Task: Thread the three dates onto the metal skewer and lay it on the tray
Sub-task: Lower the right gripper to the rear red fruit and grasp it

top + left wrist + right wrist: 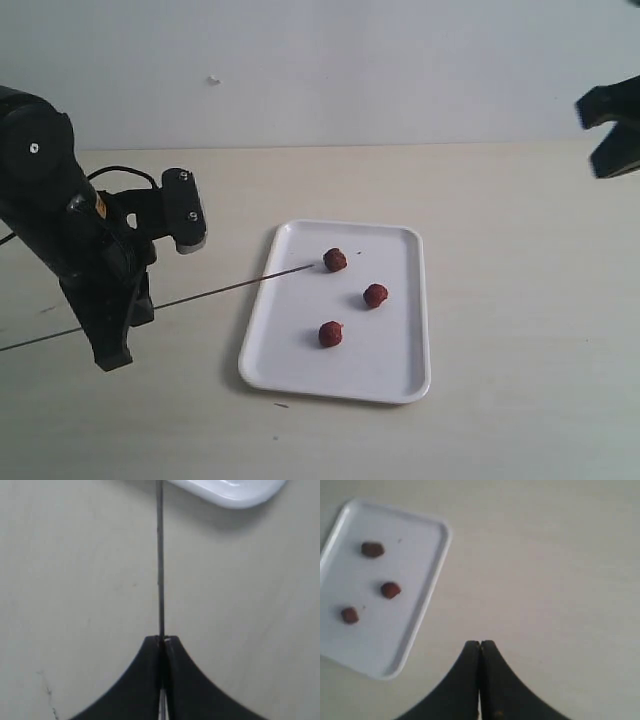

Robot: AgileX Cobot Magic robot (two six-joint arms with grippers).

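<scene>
Where the pale desk (500, 400) meets white wall (350, 70) — left end effector (161, 641) clamps the metal skewer (160, 555); right end effector (480, 644) closed, empty.

You are looking at: pale beige tabletop (500, 300), filling the scene; grey-white wall (400, 60) standing behind at twelve o'clock, carrying a small pale fleck (213, 80) toward eleven; dark speck (281, 405) lying on the tabletop near six.

No readable text or labels anywhere
</scene>
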